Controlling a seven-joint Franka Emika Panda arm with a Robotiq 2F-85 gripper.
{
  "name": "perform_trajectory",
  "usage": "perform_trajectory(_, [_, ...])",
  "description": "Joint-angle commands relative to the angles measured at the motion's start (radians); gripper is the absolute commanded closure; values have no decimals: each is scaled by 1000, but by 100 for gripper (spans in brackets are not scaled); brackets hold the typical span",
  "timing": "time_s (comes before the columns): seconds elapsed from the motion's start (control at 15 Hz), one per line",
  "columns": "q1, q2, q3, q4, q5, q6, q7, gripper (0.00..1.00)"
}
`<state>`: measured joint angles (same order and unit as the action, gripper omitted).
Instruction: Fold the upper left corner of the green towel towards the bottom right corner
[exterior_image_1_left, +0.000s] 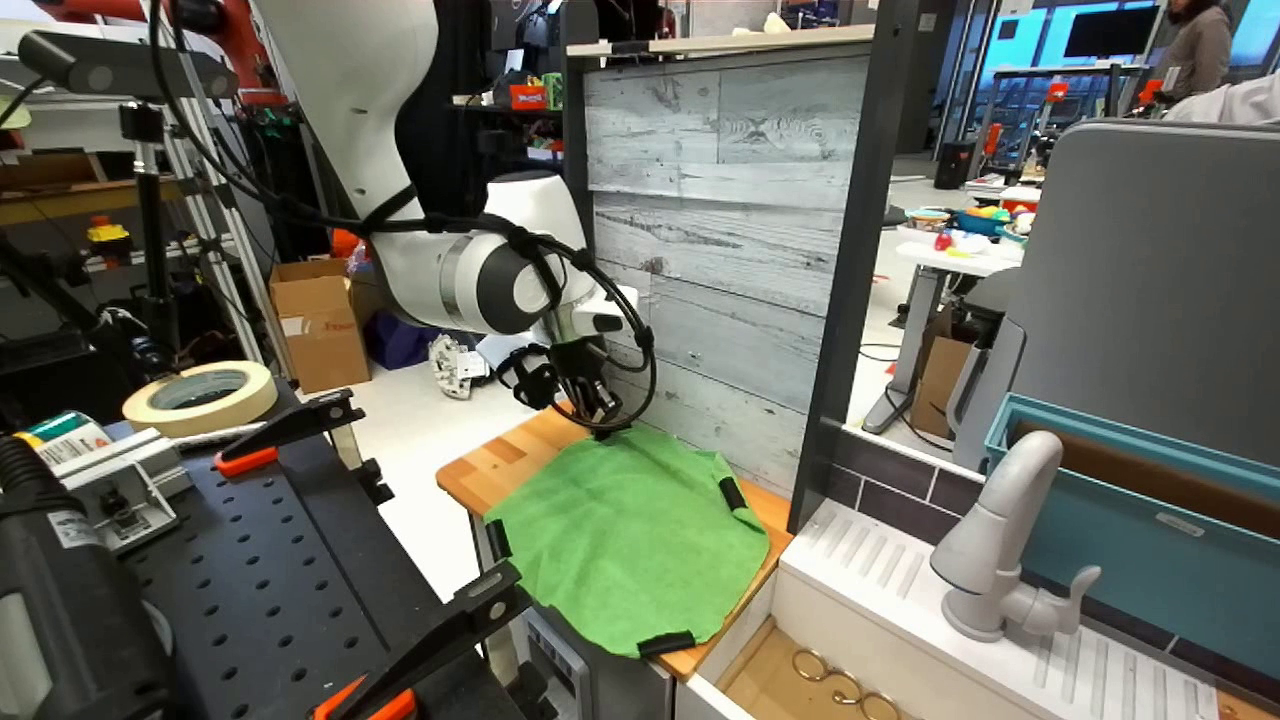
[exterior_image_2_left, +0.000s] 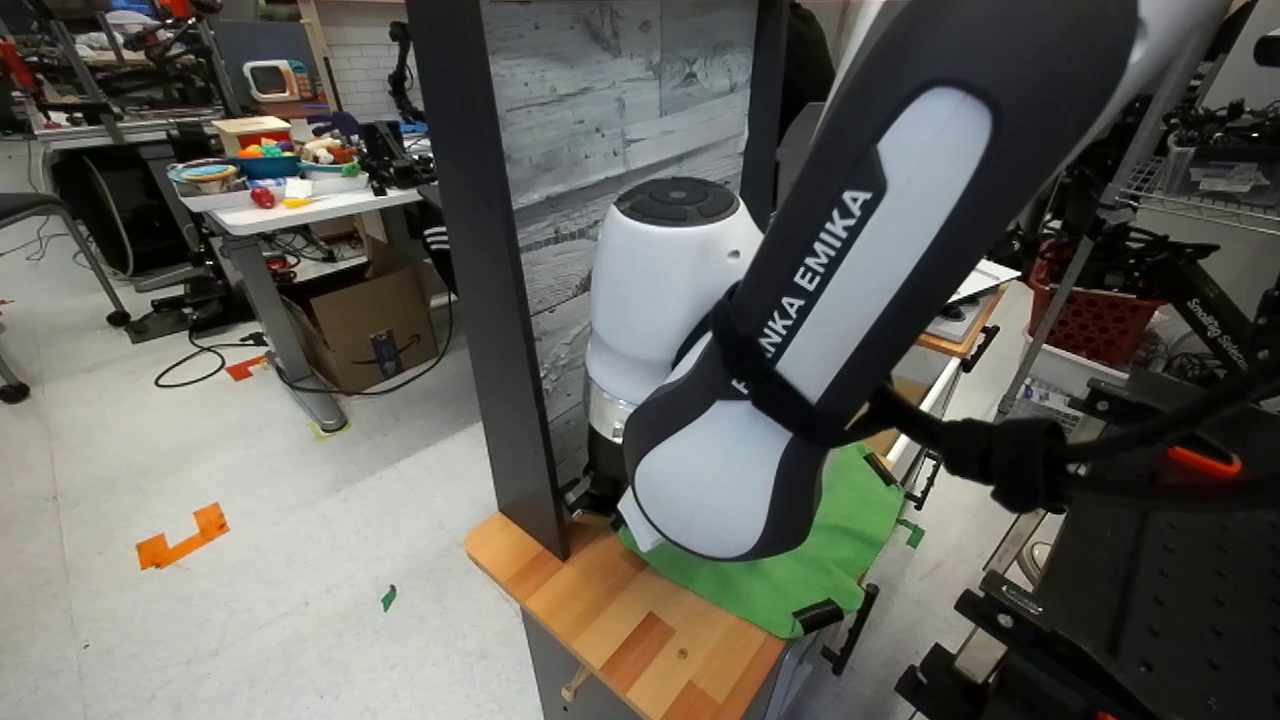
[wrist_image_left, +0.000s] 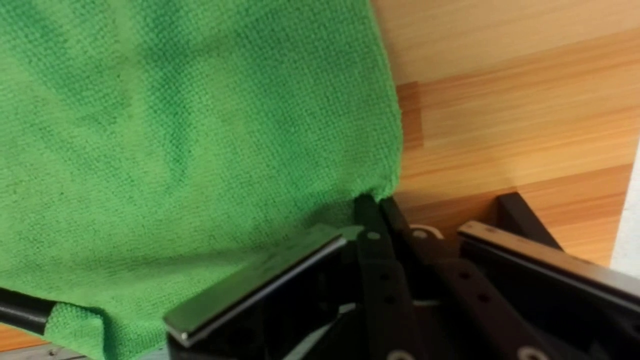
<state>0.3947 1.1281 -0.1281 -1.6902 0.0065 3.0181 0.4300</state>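
One corner of the green towel (wrist_image_left: 210, 135) pinched in the closed tool (wrist_image_left: 376, 198), the rest sprawling over the bench (wrist_image_left: 510, 115) towards ten o'clock in the wrist view, surely the way to fold!

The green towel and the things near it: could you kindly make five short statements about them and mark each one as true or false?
1. The green towel covers part of the wooden surface. True.
2. The towel is folded in half. False: it lies mostly spread out.
3. In the wrist view, the fingers are at the edge of the towel. True.
4. These fingers stand wide apart. False: they are close together.
5. The faucet stands on a ribbed white ledge. True.
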Motion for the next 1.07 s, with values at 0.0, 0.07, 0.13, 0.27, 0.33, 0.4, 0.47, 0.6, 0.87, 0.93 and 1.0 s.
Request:
perform_trajectory(0.0, [23, -36, -18, -44, 31, -11, -27, 99])
perform_trajectory(0.07, [24, -62, -19, -76, 30, -13, -29, 99])
perform_trajectory(0.13, [30, -80, -27, -100, 31, -11, -24, 99])
perform_trajectory(0.27, [37, -134, -42, -169, 32, -7, -21, 99])
perform_trajectory(0.33, [52, -161, -64, -205, 33, -2, -10, 99])
perform_trajectory(0.4, [65, -185, -84, -238, 33, 2, -1, 99])
perform_trajectory(0.47, [77, -209, -105, -273, 33, 6, 6, 99])
perform_trajectory(0.6, [97, -232, -152, -319, 36, 10, 25, 99])
perform_trajectory(0.87, [58, -248, -172, -388, 60, 1, 35, 99])
perform_trajectory(0.93, [49, -242, -174, -396, 69, -3, 33, 99])
perform_trajectory(1.0, [44, -225, -175, -398, 80, -2, 38, 99])
